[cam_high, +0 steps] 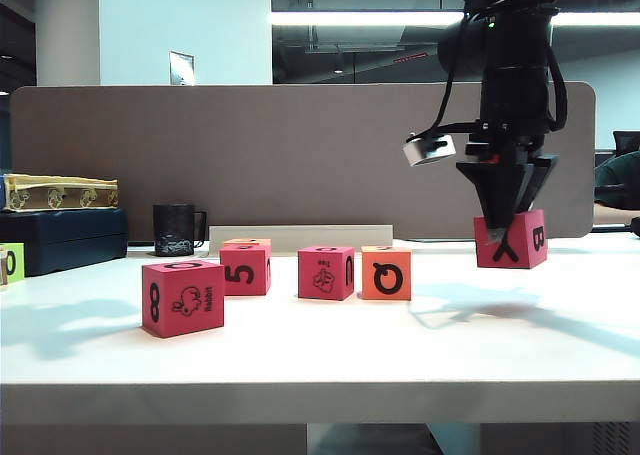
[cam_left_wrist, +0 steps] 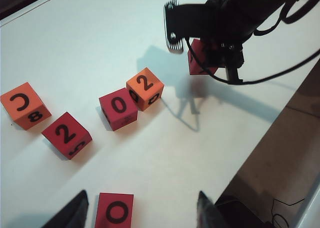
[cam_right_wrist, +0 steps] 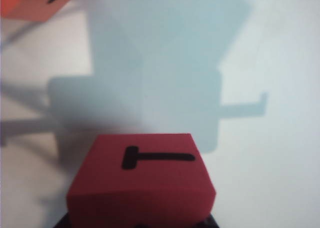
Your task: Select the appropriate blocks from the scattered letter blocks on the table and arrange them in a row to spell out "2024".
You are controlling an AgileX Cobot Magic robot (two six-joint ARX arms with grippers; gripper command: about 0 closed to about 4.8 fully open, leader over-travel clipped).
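1. Nearest the exterior camera, I saw the pink cube with a rabbit drawing [cam_high: 183,296] resting on the white table [cam_high: 320,360], an 8 on its left face.
2. Just behind it ran a loose row: the pink cube marked 5 [cam_high: 246,268], the pink cube with a small drawing and a U [cam_high: 326,272], then the orange cube with a black Q [cam_high: 386,272]. The last 2 sat just beside each other.
3. From the left wrist view, the tops of those cubes read 2, 0 and 2, and an orange cube marked 8 [cam_left_wrist: 25,105] lay apart from them.
4. To the right, I had the right gripper [cam_high: 503,237] clamped on the pink Y and B cube [cam_high: 512,239], lifted clear of the table above its shadow. My right wrist view showed a black T-like mark on that cube's top.
5. The left gripper [cam_left_wrist: 140,213] hung above the near cubes, its fingers [cam_left_wrist: 70,215] spread apart with nothing between them.
6. At the far left edge sat a lime-green block [cam_high: 11,262].
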